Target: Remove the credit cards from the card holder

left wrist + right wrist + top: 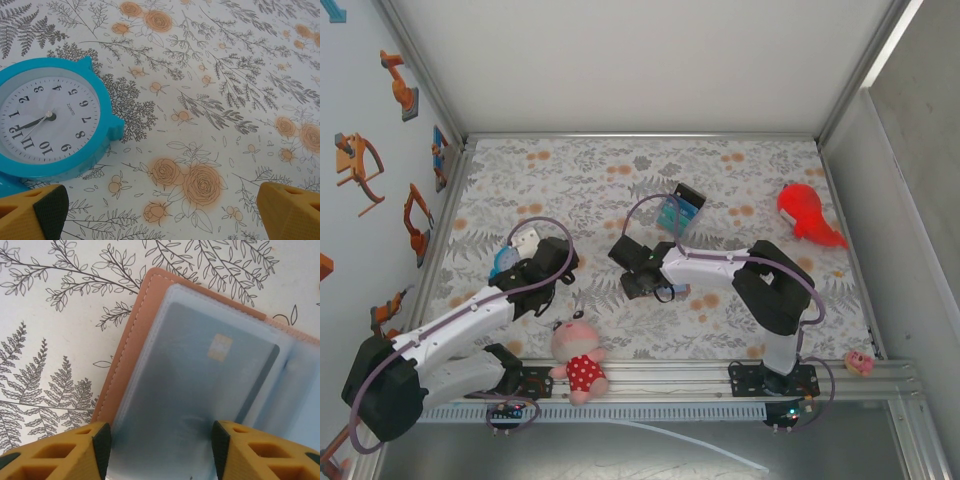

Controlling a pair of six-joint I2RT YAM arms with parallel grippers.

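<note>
The right hand (157,447) straddles the open card holder (131,357), its credit card (200,375) lengthwise ahead; gripping or not, I cannot tell.

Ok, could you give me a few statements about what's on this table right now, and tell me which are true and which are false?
1. The pinkish-tan leather card holder lies open on the flowered tablecloth. True.
2. The grey card with a small chip lies loose on the cloth. False: it sits inside a clear plastic sleeve of the holder.
3. The left arm's jaws stand wide open near a round turquoise alarm clock. True.
4. The red plastic toy lies next to the left arm. False: it lies on the right side of the table, well away from that arm.
</note>
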